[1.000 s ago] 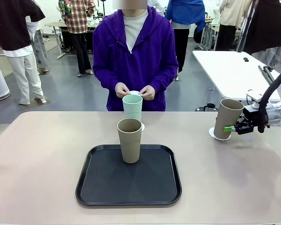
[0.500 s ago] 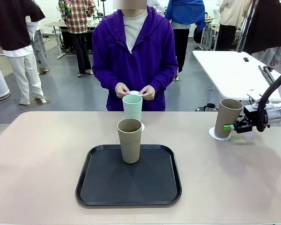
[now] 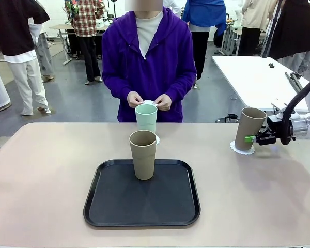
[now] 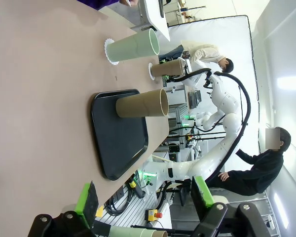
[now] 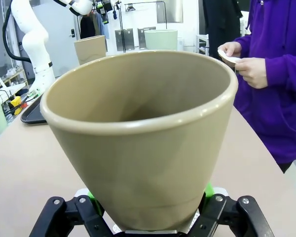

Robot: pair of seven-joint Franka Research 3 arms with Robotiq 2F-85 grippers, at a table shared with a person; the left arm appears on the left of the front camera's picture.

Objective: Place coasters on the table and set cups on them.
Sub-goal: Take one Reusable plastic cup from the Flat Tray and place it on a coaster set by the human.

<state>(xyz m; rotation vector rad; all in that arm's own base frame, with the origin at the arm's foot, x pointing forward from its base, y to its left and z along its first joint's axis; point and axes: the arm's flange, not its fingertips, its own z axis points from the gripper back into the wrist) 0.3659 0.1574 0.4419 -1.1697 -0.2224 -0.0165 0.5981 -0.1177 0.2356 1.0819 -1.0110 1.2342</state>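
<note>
Tilt has stayed in the right-hand taupe cup (image 3: 249, 124) over the last second. In the front view it leaned a moment ago and still leans on its coaster (image 3: 242, 149), near the right edge of the table (image 3: 41, 175). The right gripper (image 3: 252, 138) has drifted slightly up and back with it and stays clamped on the cup's lower wall. I judge the set-down all but finished, with only the release left for this one. The mint cup (image 3: 146, 118) stands on a second coaster (image 3: 157, 139) at the far middle, just behind the black tray (image 3: 113, 206), where the other taupe cup (image 3: 143, 154) stands. The person's hands (image 3: 163, 102) hold the third coaster (image 3: 148, 102) at chest height, so one pairing is left.

From the left wrist, my left gripper (image 4: 144, 197) hangs well off the tray, fingers spread wide with nothing between them. The scene lies sideways here, and both placed cups sit on lacy white discs.

From the right wrist, the held cup looms large. It is matte brownish-taupe, tapered, thick-rimmed, empty and has no handle. The green pads (image 5: 208, 190) press its sides low down. I think that low grip on a tapered wall could nudge the cup as the jaws part.
</note>
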